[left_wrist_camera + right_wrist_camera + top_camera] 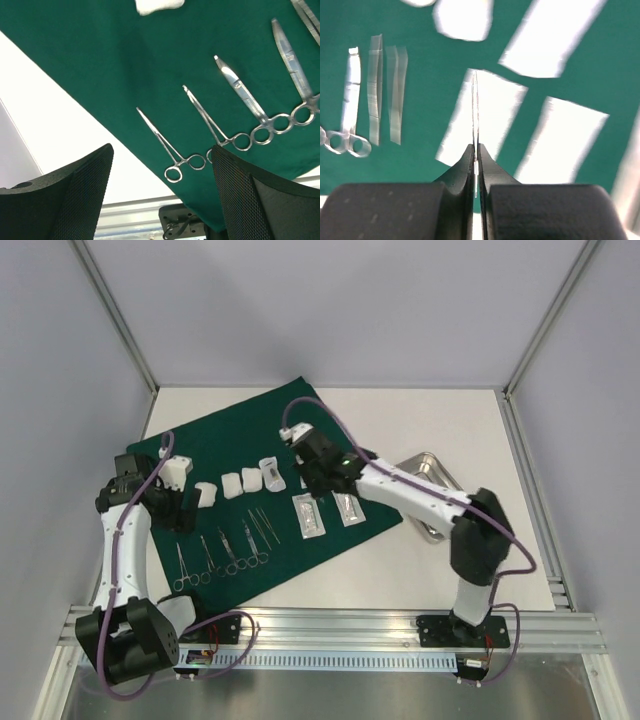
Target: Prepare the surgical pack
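1. Green cloth lies flat and spread, corner-on to the arms. It is the reference for all places below.
2. On the cloth:
   - white gauze in a row across its middle
   - metal instruments lined up toward its near-left edge
   - clear pouches toward its near-right edge
3. Steel tray sits off the cloth, just beyond its right corner, partly hidden by the right arm.
4. Right gripper hangs over the cloth right of centre. Its jaws are pressed together on a thin flat piece seen edge-on. This is likely a pair of metal tweezers, but I cannot confirm it.
5. Left gripper hovers above the cloth's near-left edge, beyond the instruments' tips. Its jaws stand wide apart and hold nothing.
6. Handling, as judged:
   - A pouch is light, floppy and slick. It is best pinched on a sealed margin, and it may sag or slide out.
   - The instruments are stiff steel and lie low. They are best gripped across the shank near the rings.
   - The cloth is soft and could bunch under the fingertips.
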`<act>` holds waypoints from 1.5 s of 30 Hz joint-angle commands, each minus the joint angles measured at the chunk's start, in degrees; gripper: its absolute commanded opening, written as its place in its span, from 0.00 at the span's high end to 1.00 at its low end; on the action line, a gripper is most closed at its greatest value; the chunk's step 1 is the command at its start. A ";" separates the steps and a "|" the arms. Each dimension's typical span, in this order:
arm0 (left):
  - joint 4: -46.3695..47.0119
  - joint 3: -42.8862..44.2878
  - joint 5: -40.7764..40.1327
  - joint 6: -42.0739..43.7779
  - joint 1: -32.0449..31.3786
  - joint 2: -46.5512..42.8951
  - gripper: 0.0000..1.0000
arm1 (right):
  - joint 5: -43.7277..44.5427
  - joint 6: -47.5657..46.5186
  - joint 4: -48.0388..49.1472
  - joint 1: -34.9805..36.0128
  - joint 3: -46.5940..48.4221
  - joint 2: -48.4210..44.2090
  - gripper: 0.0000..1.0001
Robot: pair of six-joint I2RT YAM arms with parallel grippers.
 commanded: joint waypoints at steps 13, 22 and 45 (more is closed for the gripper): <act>-4.13 9.80 11.16 3.19 0.34 3.19 0.12 | 0.68 -21.52 0.87 -33.59 -34.84 -26.94 0.99; -4.22 9.71 11.43 3.19 0.26 3.19 0.12 | -1.25 -27.15 8.70 -36.50 -36.35 -18.95 1.00; -4.31 9.97 10.72 3.20 0.26 3.28 0.12 | 0.16 -26.10 9.50 -39.14 -34.95 -12.78 0.76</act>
